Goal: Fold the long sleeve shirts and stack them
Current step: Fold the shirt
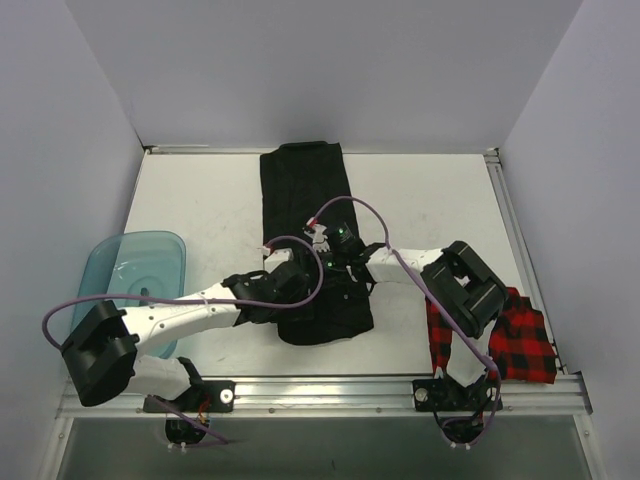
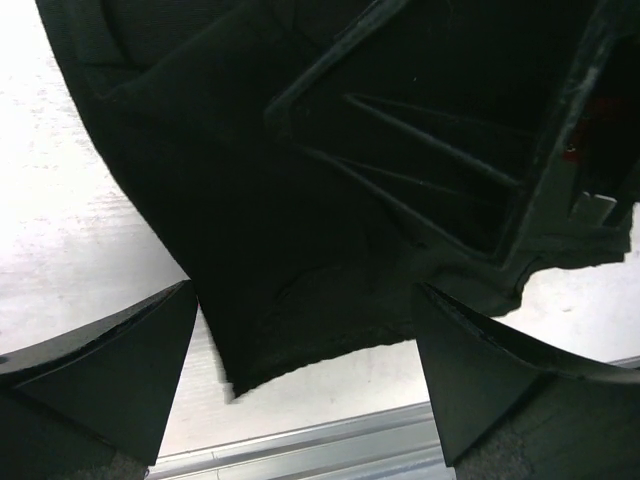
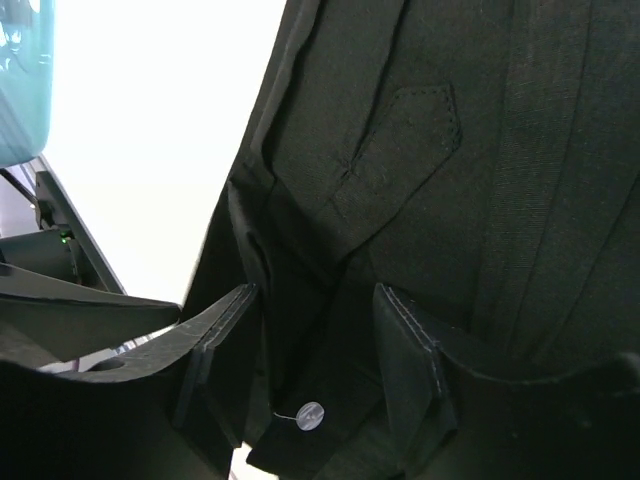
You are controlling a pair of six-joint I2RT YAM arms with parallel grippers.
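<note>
Since both arms crowd one end of the same shirt, notes L to R:

tub [image 1: 150, 245]: teal, far L on desk [image 1: 200, 200], well apart from both shirts; not part of the job.

L end effector [image 1: 290, 275]: fingers wide apart, nothing gripped. Near hem of black shirt [image 2: 280, 260] lies btwn and below them in the wrist view.

black shirt: mid desk, a long strip running far to near, w/ its near end under both wrists.

R end effector [image 3: 315, 350]: partly open, astride a raised fold by a white button [image 3: 310, 415]. Not pinched, holds nothing.

check shirt [image 1: 520, 345]: crumpled at near R corner, partly hidden by R arm.

risk, clash: the two end effectors sit v. close, so closing or lifting out of step could knock them together.

risk, bad grab: R may pinch one layer only, so the fold would skew.

risk, snag: purple cables [image 1: 380, 225] loop low over the cloth and could drag it.

risk, check shirt: R arm's elbow hangs over it, so a swing could push it off the desk.
</note>
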